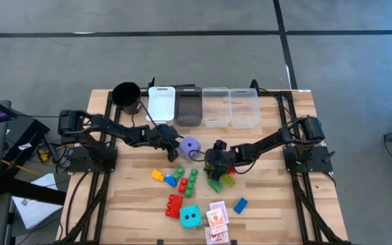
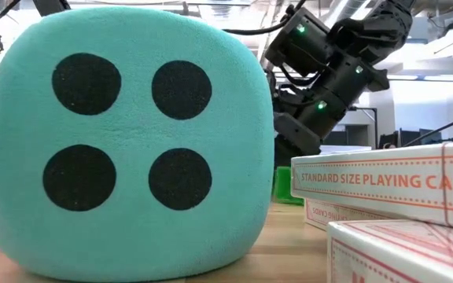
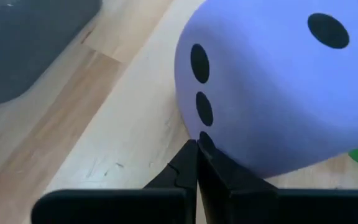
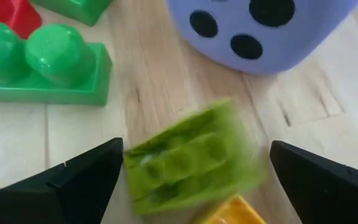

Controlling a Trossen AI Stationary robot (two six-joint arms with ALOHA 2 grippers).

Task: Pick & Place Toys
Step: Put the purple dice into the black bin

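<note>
The purple die (image 1: 190, 144) rests on the table's middle. My left gripper (image 1: 177, 151) is shut, with its tips (image 3: 196, 148) right at the die's lower edge, under the three-dot face (image 3: 201, 87). My right gripper (image 1: 215, 165) is open and hovers low over a light green brick (image 4: 191, 163), which shows blurred between its spread fingers, beside a yellow brick (image 4: 229, 211). Green bricks (image 1: 188, 180), yellow (image 1: 157, 175), blue (image 1: 170, 180) and red (image 1: 174, 204) bricks, the cyan die (image 1: 190, 216) and red-white card packs (image 1: 216, 219) lie nearer the near edge. My left gripper's shut fingertips (image 3: 191, 155) stand against the purple die's bottom edge (image 3: 211, 149), coming in low and slanting from the table's left. I cannot tell whether they touch it. The die sits flat on the table.
Along the far edge stand a black cup (image 1: 126, 95) and a white (image 1: 160, 103), a dark grey (image 1: 188, 105) and two clear bins (image 1: 216, 107) (image 1: 244, 107). A blue brick (image 1: 240, 204) lies right of the cards. In the low view the cyan die (image 2: 124, 141) and the cards (image 2: 392, 181) fill the foreground.
</note>
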